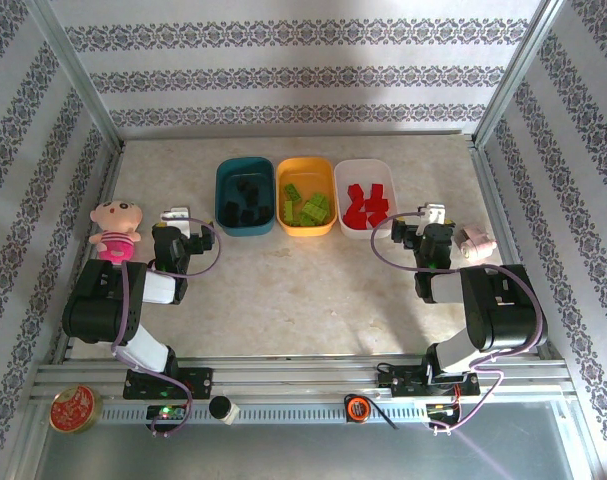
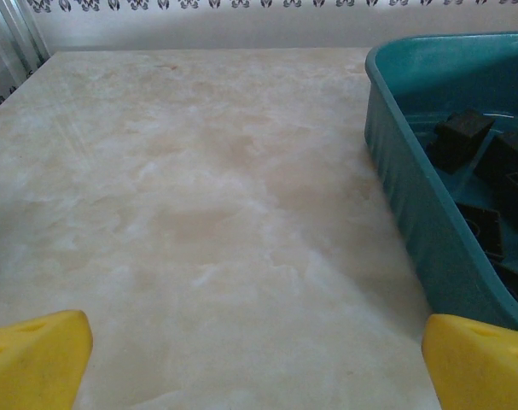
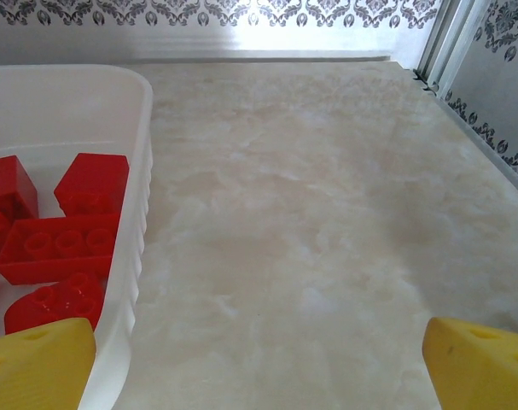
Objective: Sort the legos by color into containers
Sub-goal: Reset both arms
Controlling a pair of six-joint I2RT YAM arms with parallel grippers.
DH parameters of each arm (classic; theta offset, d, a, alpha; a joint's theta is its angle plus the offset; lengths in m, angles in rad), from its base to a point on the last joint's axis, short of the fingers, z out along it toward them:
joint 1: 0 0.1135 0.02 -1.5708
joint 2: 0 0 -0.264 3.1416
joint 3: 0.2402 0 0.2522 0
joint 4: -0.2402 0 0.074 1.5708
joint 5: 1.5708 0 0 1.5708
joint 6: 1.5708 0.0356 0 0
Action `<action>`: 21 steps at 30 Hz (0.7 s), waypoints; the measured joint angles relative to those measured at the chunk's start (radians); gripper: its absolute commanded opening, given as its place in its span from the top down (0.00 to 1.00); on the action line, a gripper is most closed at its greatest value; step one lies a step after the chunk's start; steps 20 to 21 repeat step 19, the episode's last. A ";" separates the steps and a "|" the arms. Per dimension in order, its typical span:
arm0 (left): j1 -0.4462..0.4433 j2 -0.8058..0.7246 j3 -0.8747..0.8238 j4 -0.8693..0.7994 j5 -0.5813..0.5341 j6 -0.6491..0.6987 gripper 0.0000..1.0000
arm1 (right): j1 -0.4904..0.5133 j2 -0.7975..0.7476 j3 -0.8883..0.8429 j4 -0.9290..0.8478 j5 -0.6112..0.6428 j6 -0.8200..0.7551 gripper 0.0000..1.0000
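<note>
Legos sit at the 12 o'clock end of the table, split across three tubs: black in the teal tub, lime green in the orange-yellow tub, red in the white tub. The piles overlap, so I count roughly eight, six and seven. My left gripper and right gripper are both spread wide and empty, at 9 o'clock of the teal tub and 3 o'clock of the white. A careless inward swing could clip a rim and spill bricks.

Pale marbled desk, dark teal tub, orange-yellow tub and white tub side by side toward its far edge, pink plush doll at left edge, small pink object at right
</note>
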 measured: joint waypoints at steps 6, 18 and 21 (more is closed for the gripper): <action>0.000 0.000 0.000 0.000 0.000 0.000 0.01 | 0.000 0.000 0.000 0.000 0.007 0.000 0.02; 0.000 0.000 0.000 0.000 0.000 0.000 0.01 | 0.000 0.000 0.000 0.000 0.012 0.000 0.02; 0.000 0.000 0.000 0.000 0.000 0.000 0.01 | 0.000 0.000 0.000 0.000 0.012 0.000 0.02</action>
